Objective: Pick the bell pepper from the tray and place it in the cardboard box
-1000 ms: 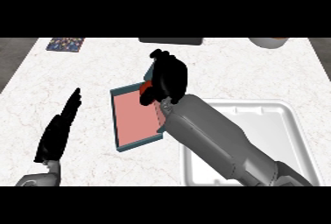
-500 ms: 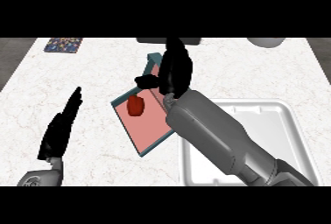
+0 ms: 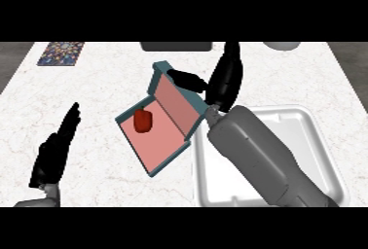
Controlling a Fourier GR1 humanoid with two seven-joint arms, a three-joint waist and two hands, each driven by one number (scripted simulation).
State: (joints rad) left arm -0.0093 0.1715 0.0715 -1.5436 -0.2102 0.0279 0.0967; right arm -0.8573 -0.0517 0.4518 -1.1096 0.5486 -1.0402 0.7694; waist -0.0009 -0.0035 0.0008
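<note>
A red bell pepper [image 3: 142, 120] lies on the pink floor of a teal-rimmed cardboard box, near its left edge. The box sits skewed on the counter and lies flat, its lid standing open. My right hand [image 3: 226, 78] is at that far right corner, fingers straight and pointing away, thumb resting on the rim; it holds nothing and is well apart from the pepper. A white, shallow tray [image 3: 320, 146] stands right of the box, partly hidden by my right forearm. My left hand [image 3: 54, 151] rests open at the lower left.
A patterned mat [image 3: 61, 52] lies at the far left corner. A dark object [image 3: 176, 46] and a pale bowl [image 3: 282, 45] sit along the far edge. White marble counter [image 3: 93, 87] surrounds the box.
My right hand went from curled over the pepper to straight-fingered and shifted right and farther away. The box turned, and the pepper now shows uncovered at the box's left.
</note>
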